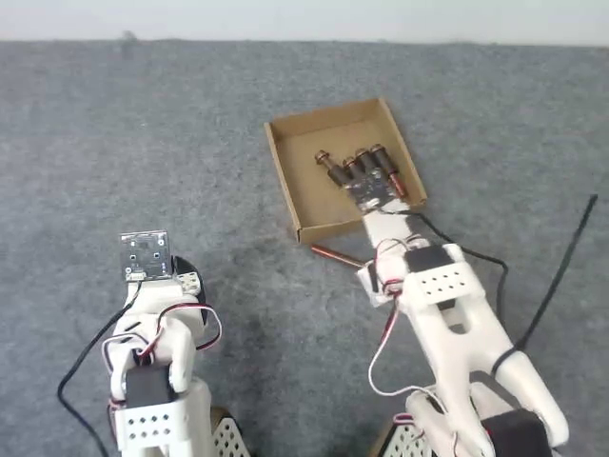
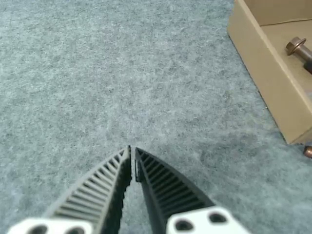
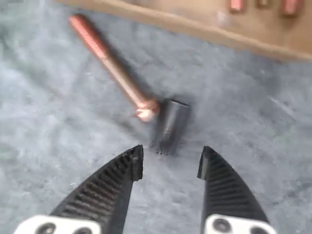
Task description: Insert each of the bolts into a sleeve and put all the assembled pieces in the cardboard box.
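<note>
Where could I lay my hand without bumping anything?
The wide grey stretch left of the cardboard box, ahead of the left end effector, is bare. Crowded by the box's near wall: loose bolt, sleeve and right end effector.

Cardboard box (image 1: 282, 176) at twelve o'clock, stray parts at its six.
We find the assembled pieces (image 1: 354, 167) side by side in the box, toward its four o'clock corner. On the table (image 1: 143, 124), just outside its six o'clock wall, lies a loose bolt (image 1: 333, 252), with a sleeve (image 3: 170, 126) just beside its head.
</note>
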`<state>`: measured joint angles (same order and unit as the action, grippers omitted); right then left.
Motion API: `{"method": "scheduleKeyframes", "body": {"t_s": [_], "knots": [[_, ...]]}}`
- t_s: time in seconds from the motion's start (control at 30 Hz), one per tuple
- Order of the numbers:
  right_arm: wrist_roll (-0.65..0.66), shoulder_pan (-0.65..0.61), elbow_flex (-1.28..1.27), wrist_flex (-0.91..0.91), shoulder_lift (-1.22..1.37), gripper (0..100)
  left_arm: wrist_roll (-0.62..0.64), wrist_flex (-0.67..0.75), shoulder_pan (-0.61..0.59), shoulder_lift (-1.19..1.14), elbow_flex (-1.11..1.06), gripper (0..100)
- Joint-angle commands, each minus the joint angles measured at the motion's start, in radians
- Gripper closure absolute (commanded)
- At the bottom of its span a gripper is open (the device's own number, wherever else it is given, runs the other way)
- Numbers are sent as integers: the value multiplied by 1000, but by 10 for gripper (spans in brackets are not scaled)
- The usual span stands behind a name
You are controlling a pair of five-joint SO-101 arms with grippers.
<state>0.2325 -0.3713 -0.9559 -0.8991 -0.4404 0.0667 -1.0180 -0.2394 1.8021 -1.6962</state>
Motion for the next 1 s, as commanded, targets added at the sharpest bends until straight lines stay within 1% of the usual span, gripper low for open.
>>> {"method": "scheduleKeyframes", "body": {"t_s": [0.0,0.13,0.23,0.43,0.87,0.97], "knots": [[6,-21,6,81,19,824,-5,-3,-6,14,12,989],[8,7,5,199,85,872,-5,-3,-6,14,12,989],[8,18,5,229,145,896,-5,-3,-6,14,12,989],[8,19,9,229,216,897,-5,-3,-6,14,12,989],[11,22,11,217,206,896,-5,-3,-5,14,12,989],[9,21,21,168,173,895,-5,-3,-3,14,12,989]]}}
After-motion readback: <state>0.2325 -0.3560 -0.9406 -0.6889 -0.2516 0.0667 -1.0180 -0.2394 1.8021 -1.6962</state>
